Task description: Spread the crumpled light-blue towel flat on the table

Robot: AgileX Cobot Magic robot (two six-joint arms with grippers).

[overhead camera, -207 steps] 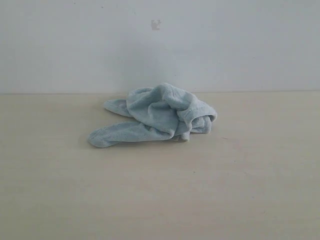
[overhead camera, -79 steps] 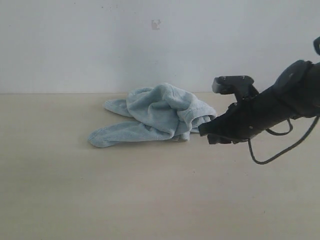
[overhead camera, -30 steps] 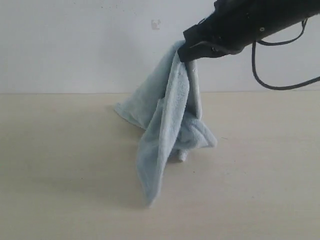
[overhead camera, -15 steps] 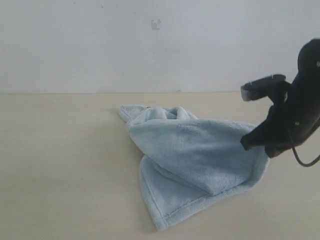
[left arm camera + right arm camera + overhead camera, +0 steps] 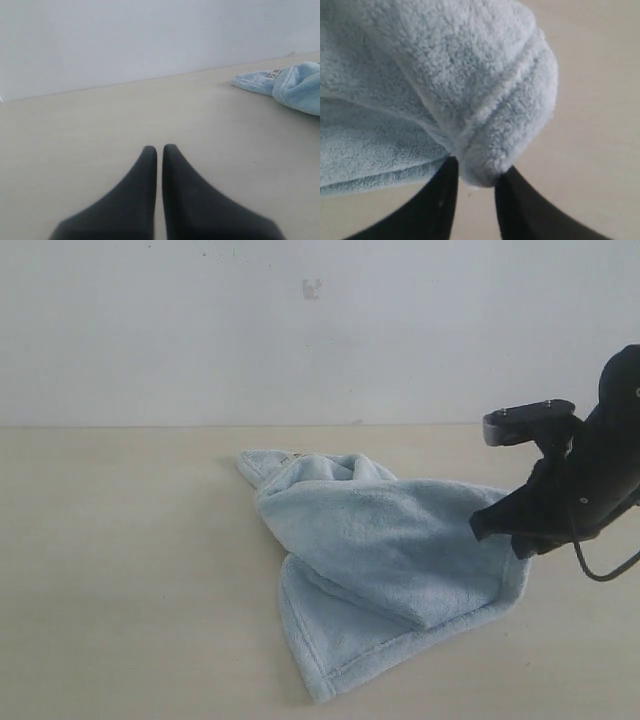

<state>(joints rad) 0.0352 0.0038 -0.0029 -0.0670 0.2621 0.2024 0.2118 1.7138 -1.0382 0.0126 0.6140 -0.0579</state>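
The towel (image 5: 385, 560) is partly opened but not flat. It lies on the tabletop (image 5: 120, 590) just right of the middle in the exterior view, no longer a ball, yet one broad layer is doubled over another. The lower layer's hemmed corner pokes out at 7 o'clock, and the corner with the label (image 5: 293, 456) sits bunched at 11 o'clock. At the towel's 3 o'clock edge the right fingers (image 5: 439, 202) stand partly apart with a hemmed corner between them, touching both; whether they pinch it cannot be told. The left fingers (image 5: 142, 190) are pressed together, empty, and high over bare tabletop well apart from the cloth. Unfolding the doubled layer and smoothing the bunched corner remain.
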